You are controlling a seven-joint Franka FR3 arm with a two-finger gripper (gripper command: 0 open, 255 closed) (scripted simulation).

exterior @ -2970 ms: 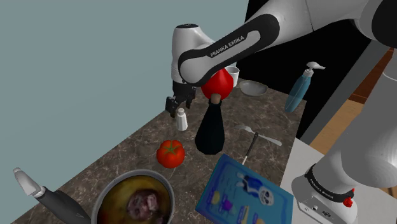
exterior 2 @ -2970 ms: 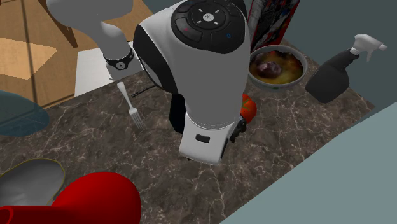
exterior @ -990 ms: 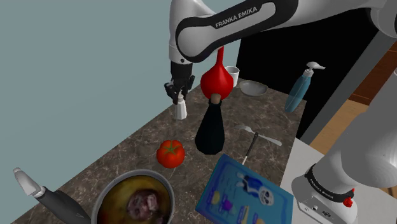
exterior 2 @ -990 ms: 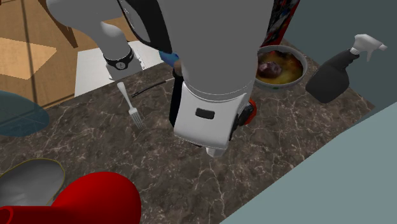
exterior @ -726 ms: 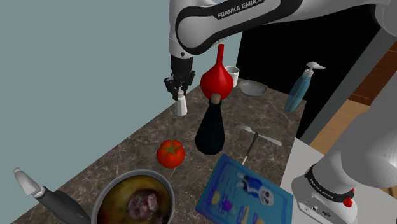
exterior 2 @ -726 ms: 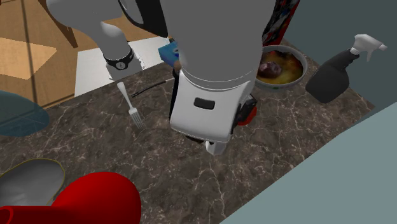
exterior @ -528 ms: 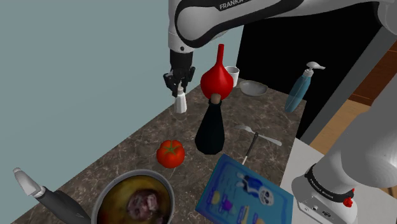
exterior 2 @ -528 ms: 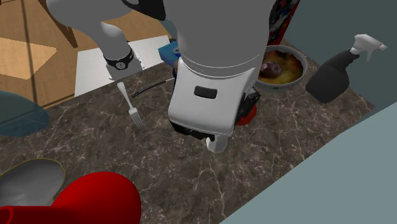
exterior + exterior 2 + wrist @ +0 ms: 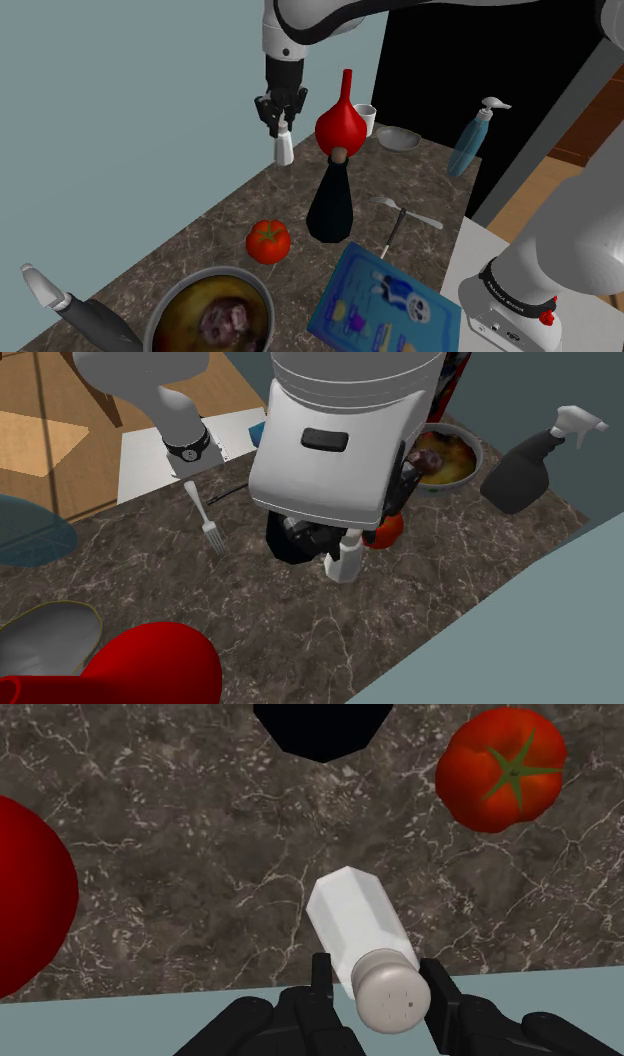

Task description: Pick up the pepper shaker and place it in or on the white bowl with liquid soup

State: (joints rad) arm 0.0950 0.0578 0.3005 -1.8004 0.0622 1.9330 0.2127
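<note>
The all-black two-finger gripper (image 9: 279, 112) clasps the small white faceted pepper shaker (image 9: 284, 149) at its grey cap above the dark marbled counter (image 9: 190, 240), the round grey soup bowl (image 9: 214, 271) lying at seven o'clock in the shoulder view.

The hand (image 9: 281, 121) clasps the pepper shaker (image 9: 285, 150) in the air beside the grey-blue wall (image 9: 120, 120), clear of the counter (image 9: 210, 235). Between it and the soup bowl (image 9: 212, 272) sits a tomato (image 9: 268, 241). A tall black bottle (image 9: 331, 200) stands to the shoulder view's right, a red vase (image 9: 341, 125) behind it. Bare counter runs between tomato and wall. A black spray bottle (image 9: 95, 320) and a blue book (image 9: 385, 300) flank the bowl.
</note>
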